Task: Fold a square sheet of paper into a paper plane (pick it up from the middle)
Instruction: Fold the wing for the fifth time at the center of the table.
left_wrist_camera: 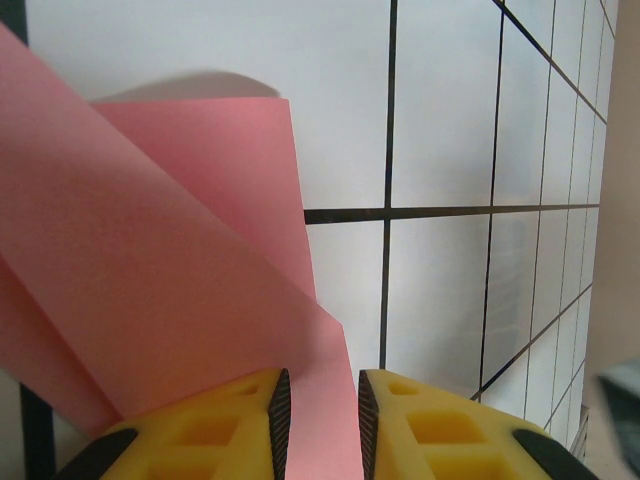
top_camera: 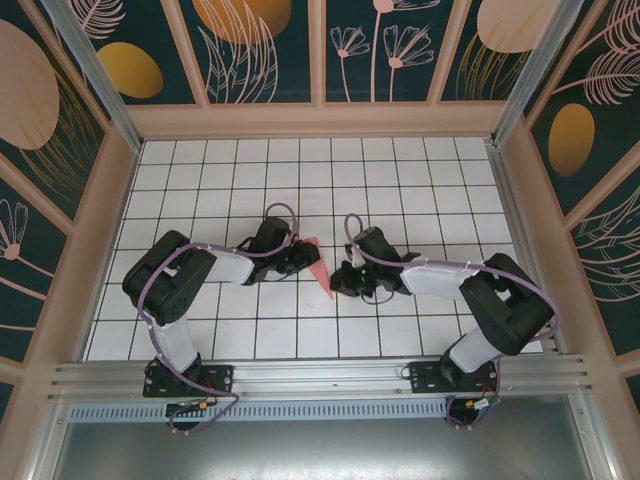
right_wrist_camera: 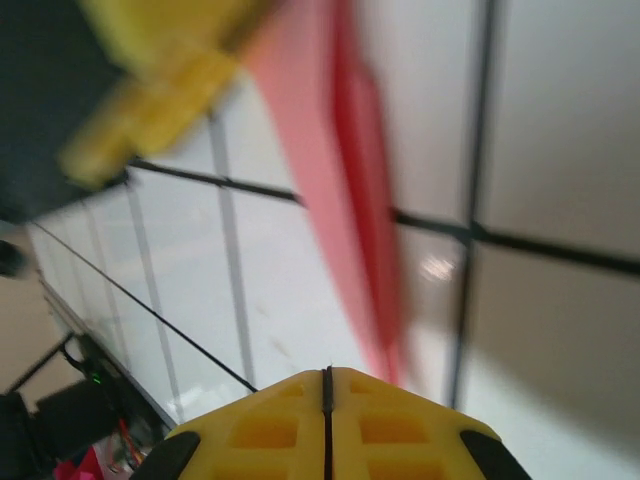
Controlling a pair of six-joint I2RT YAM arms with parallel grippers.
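Left end effector (left_wrist_camera: 322, 390) — jaws part open over the folded pink paper (left_wrist_camera: 170, 270).

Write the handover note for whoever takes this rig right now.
Left gripper: part open over the pink paper, which lies beneath its fingers on the tiled table.
Right gripper: shut, nothing between its jaws, tip beside the paper's narrow end.
Done: paper folded over into a narrow pointed shape, mid-table between the arms.
Left: check the folds; whether the plane is finished cannot be told.
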